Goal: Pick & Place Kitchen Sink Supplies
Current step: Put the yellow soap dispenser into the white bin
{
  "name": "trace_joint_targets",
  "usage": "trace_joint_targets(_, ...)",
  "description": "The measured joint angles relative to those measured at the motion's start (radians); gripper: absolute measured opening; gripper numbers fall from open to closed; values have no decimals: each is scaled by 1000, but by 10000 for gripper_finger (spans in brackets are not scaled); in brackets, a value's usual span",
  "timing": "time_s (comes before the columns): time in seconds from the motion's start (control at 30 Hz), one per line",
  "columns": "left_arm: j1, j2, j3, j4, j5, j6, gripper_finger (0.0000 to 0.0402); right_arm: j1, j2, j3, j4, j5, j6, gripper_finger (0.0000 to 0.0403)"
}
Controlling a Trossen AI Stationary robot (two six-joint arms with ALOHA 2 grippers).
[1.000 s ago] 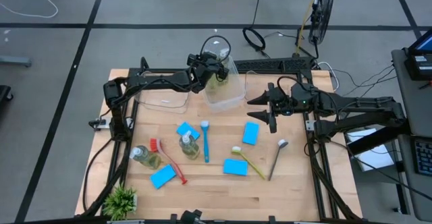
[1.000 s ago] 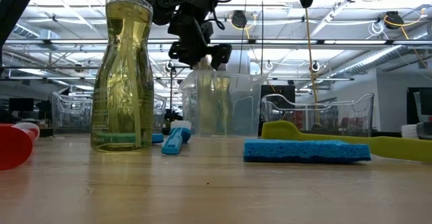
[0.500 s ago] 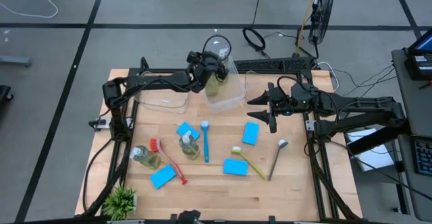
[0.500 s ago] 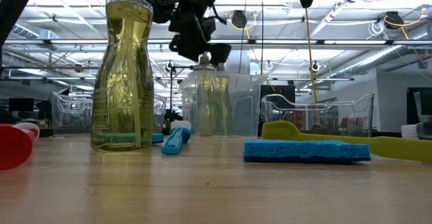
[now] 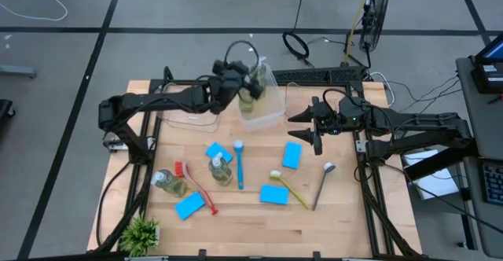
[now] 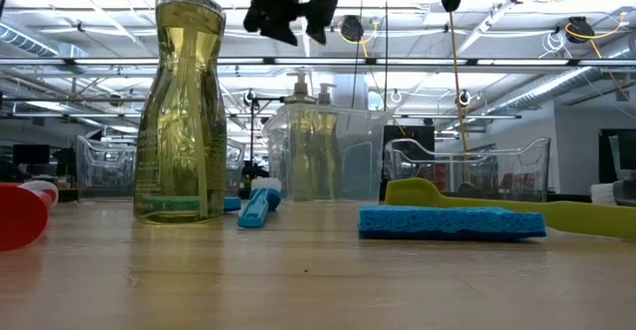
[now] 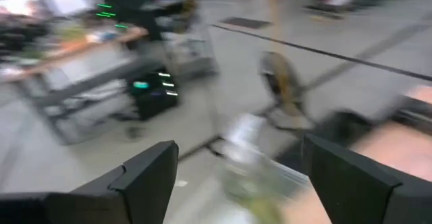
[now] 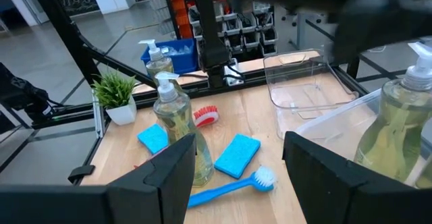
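My left gripper (image 5: 238,74) (image 6: 288,7) (image 7: 233,177) is open and hangs high over the middle clear bin (image 5: 263,113), touching nothing. Two pump bottles (image 5: 250,94) (image 6: 310,136) stand upright on their bases inside that bin. Two more bottles (image 5: 167,182) (image 5: 219,169) stand on the table. Blue sponges (image 5: 216,151) (image 5: 189,206) (image 5: 291,155) (image 5: 273,194) lie flat. Red (image 5: 195,186), blue (image 5: 239,163), yellow-green (image 5: 289,186) and brown (image 5: 322,181) brushes lie among them. My right gripper (image 5: 309,131) (image 8: 236,177) is open, held above the table's right half.
An empty clear bin (image 5: 189,113) sits left of the middle one, another (image 5: 302,96) to its right. A small potted plant (image 5: 141,233) stands at the near left corner. Bare wood lies along the near edge (image 5: 259,233).
My left gripper has come up off the pump top of a bottle in the middle bin and risen well above it, drawing slightly toward the table's left. That bottle stays upright in the bin beside the other.
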Motion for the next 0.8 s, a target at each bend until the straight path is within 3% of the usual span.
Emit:
trace_joint_targets(0.17, -77, -5, 0, -63, 133, -24, 285, 0, 0, 0, 0, 2, -3, 210)
trace_joint_targets(0.27, -93, 24, 0, -107, 142, -25, 266, 0, 0, 0, 0, 2, -2, 210)
trace_joint_targets(0.5, -48, 99, -1, -143, 243, -84, 224, 0, 0, 0, 1, 3, 0, 210)
trace_joint_targets(0.8, 18, 162, -1, -193, 281, -132, 203, 2, 0, 0, 7, 2, 4, 210)
